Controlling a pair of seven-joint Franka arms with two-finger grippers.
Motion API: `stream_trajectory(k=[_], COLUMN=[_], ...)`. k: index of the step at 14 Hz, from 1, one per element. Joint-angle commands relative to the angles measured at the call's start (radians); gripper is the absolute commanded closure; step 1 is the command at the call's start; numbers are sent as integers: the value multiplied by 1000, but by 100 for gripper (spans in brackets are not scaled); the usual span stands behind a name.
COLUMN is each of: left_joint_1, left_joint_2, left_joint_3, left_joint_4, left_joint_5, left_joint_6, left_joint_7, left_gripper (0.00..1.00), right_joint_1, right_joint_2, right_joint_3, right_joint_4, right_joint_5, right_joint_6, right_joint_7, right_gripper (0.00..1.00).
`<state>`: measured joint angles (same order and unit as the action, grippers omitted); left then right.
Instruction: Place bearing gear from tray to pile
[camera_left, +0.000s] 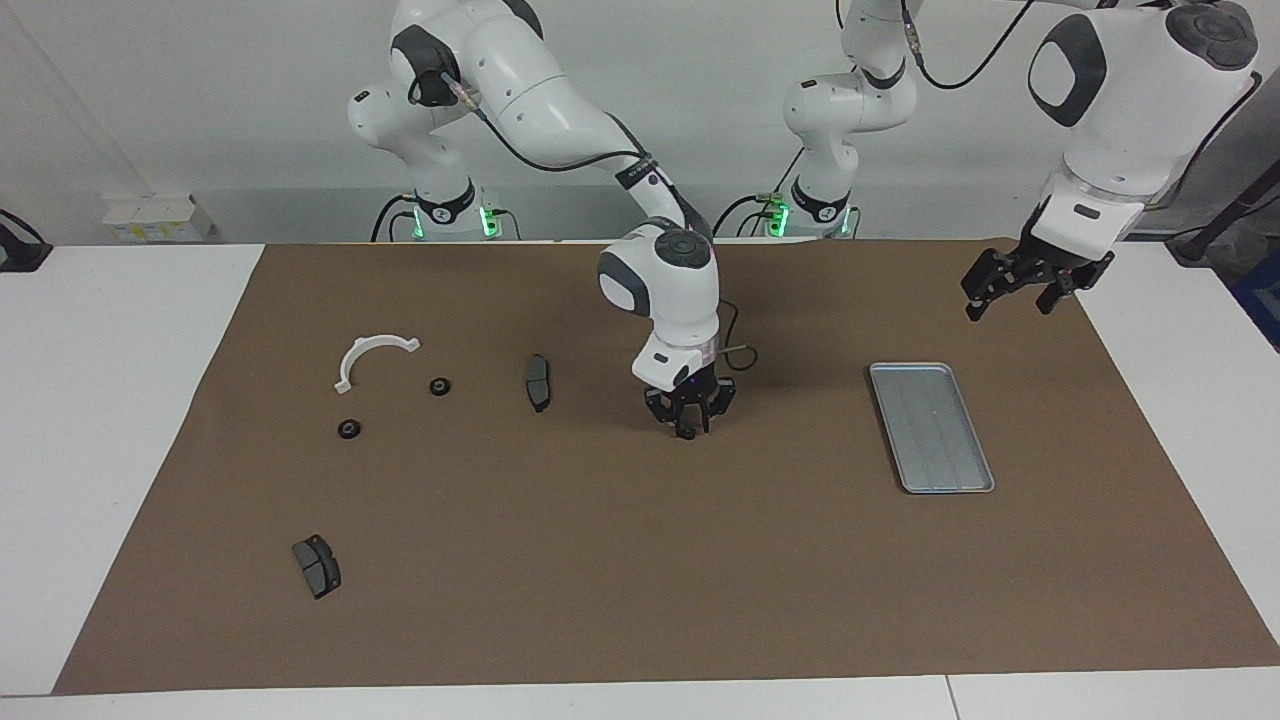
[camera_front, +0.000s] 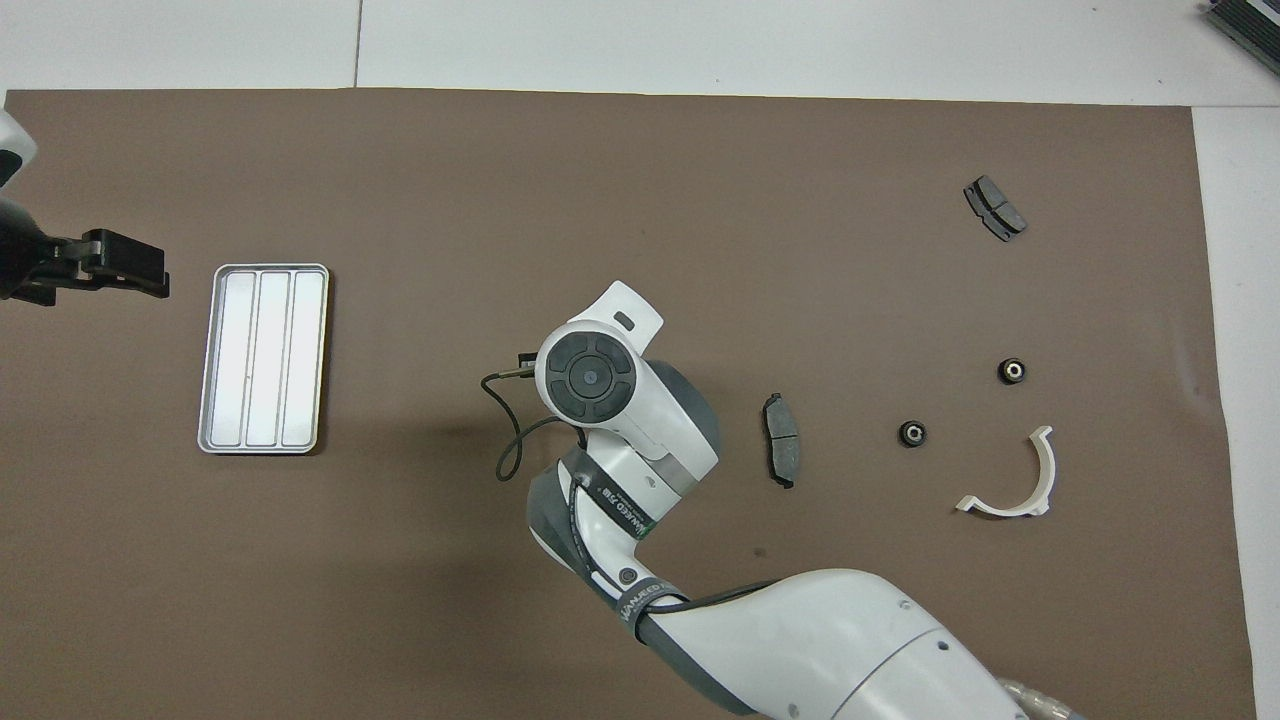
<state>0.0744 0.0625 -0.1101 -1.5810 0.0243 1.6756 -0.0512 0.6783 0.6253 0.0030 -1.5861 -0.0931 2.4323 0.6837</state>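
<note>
The silver tray (camera_left: 930, 427) lies empty toward the left arm's end of the mat; it also shows in the overhead view (camera_front: 263, 357). My right gripper (camera_left: 687, 428) hangs low over the middle of the mat, between the tray and the pile, half open and closing. The arm's wrist hides it from above. The pile holds a white half-ring bracket (camera_left: 372, 355), two bearing gears (camera_left: 439, 386) (camera_left: 348, 429) and two brake pads (camera_left: 538, 382) (camera_left: 317, 565). My left gripper (camera_left: 1010, 298) waits open and raised beside the tray.
A brown mat (camera_left: 640, 600) covers the white table. In the overhead view the bracket (camera_front: 1010, 480), the gears (camera_front: 1013, 371) (camera_front: 911, 434) and the pads (camera_front: 781, 452) (camera_front: 995, 208) lie spread toward the right arm's end. The left gripper (camera_front: 150, 268) shows beside the tray.
</note>
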Motion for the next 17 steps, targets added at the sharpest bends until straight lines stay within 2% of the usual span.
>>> stream_trajectory(k=[1,5,7,12,17], left_joint_1=[16,15,15,15,15], left_joint_2=[-32,-32,-32,-32,-33], left_joint_3=[-5,-6,-5,-6,-6], left_joint_4=[-37,-37,-37,-36,-39], left_joint_5=[-14,-14,-14,-14,-14], left_joint_6=[13,16,18,13,15], left_joint_7=[14,13,14,22,27], left_gripper=[0,0,0,0,0], right_joint_1=[-6,-20,-66,-270,-482], right_joint_2=[1,-18,-74,-231,-233], right_joint_3=[2,-12,-17,-14,-6], right_joint_4=[-12,-3,-24,-164,-203], right_joint_5=[-30,-31,-33,-31,25], right_joint_6=[34,30,18,24,28], right_joint_7=[22,30,20,-163,-404], right_gripper=[100,100,100,100,100])
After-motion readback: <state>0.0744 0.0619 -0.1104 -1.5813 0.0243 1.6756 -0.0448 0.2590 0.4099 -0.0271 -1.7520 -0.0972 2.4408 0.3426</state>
